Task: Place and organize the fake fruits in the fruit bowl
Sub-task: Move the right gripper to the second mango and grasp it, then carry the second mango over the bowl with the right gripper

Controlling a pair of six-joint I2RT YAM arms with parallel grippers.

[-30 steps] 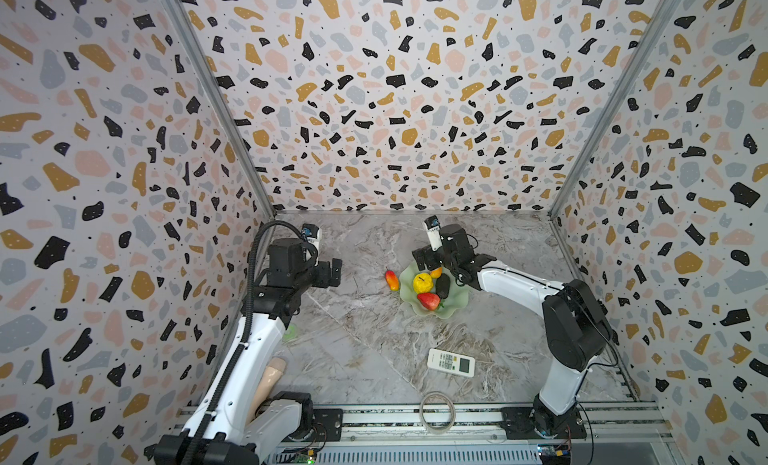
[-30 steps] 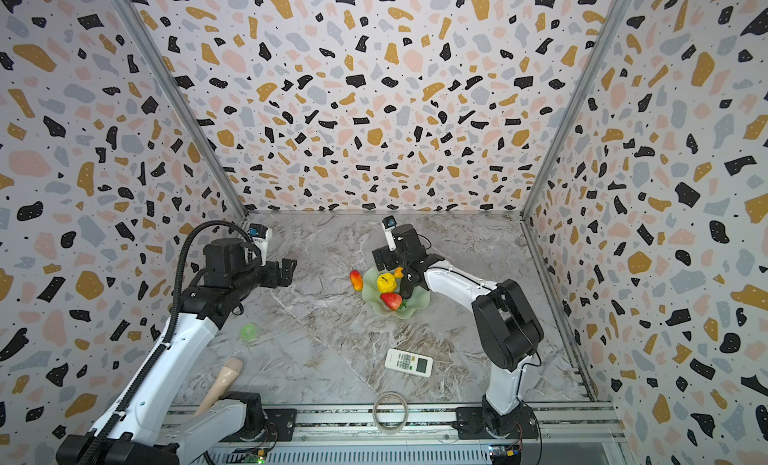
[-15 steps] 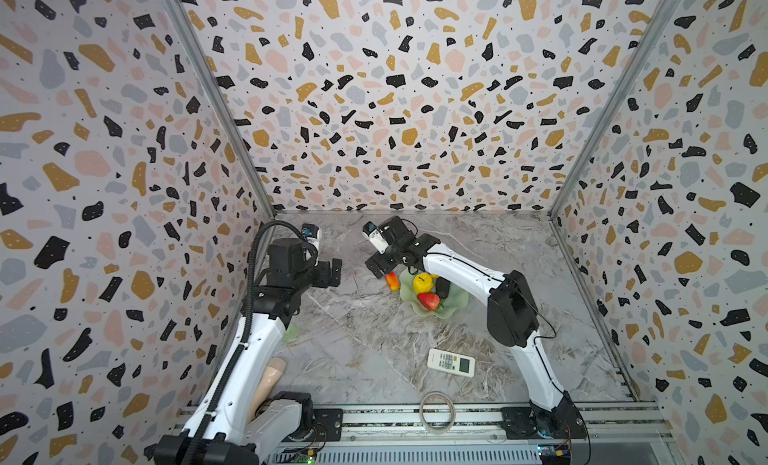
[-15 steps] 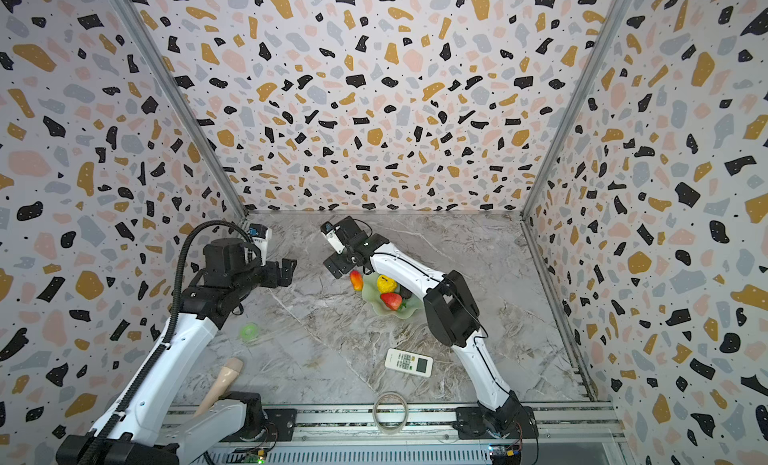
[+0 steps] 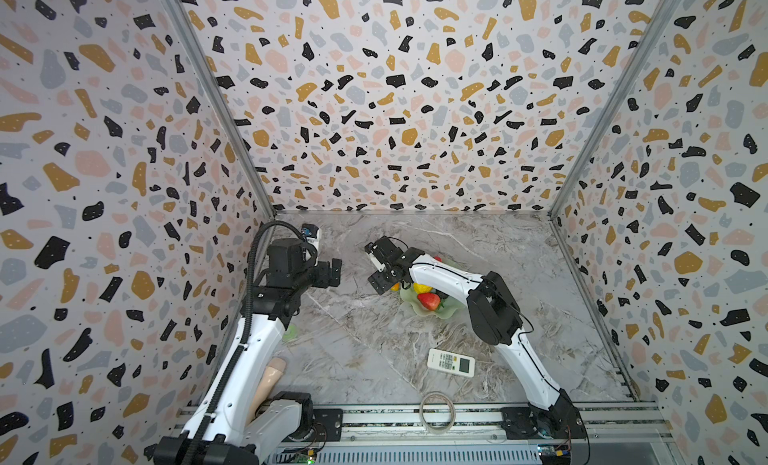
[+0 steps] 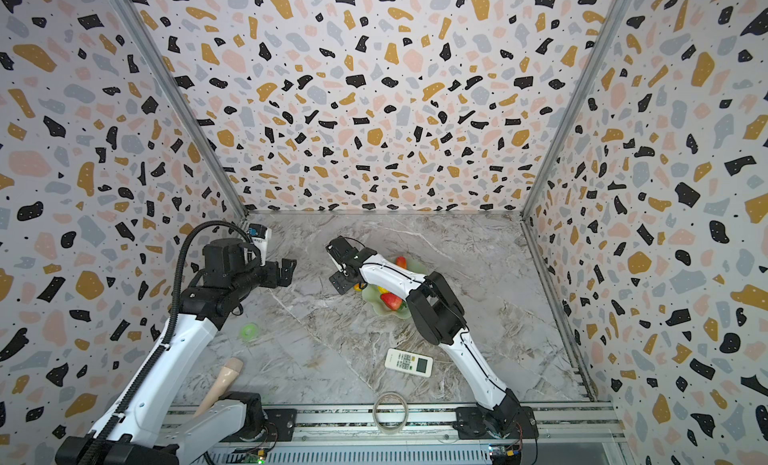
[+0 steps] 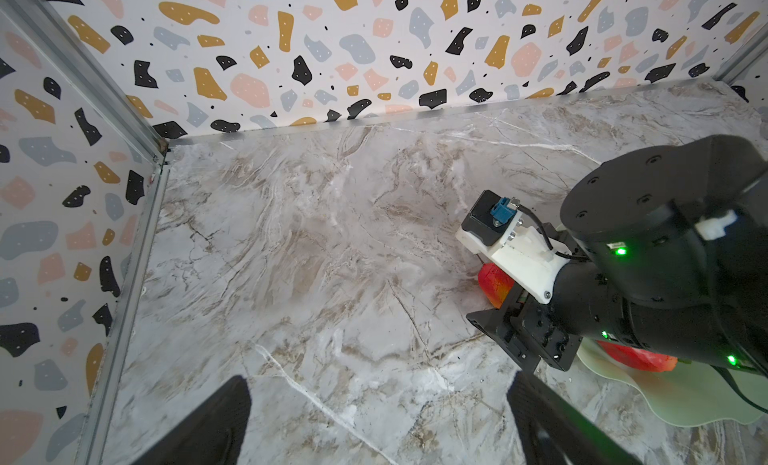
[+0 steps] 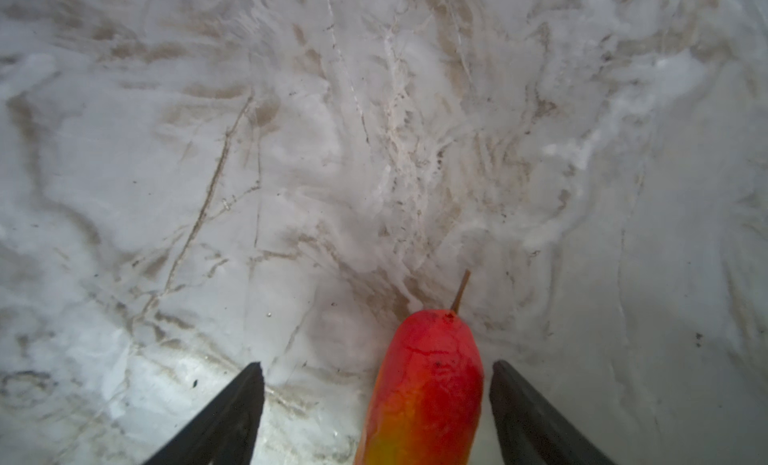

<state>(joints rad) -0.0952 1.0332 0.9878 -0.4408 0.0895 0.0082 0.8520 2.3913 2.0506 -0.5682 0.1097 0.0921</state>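
The mint-green fruit bowl (image 5: 436,314) (image 6: 395,315) holds a red strawberry (image 5: 428,300) (image 6: 390,301), a yellow fruit (image 5: 419,287) and a red-orange oval (image 5: 436,259) at its far rim. Another red-orange oval (image 8: 428,392) (image 7: 494,282) lies on the table just left of the bowl. My right gripper (image 8: 377,364) (image 5: 384,282) is low over it, open, one finger on each side with a gap at both. My left gripper (image 7: 378,421) (image 5: 332,271) hovers open and empty to the left.
A white remote (image 5: 451,362) lies in front of the bowl and a clear tape ring (image 5: 436,405) by the front rail. A small green ring (image 6: 249,330) and a beige cylinder (image 6: 226,375) sit near the left arm's base. Patterned walls enclose three sides.
My right gripper swung left from above the bowl and came down around the red-orange oval beside it. Its jaws have narrowed. The left arm has not moved.
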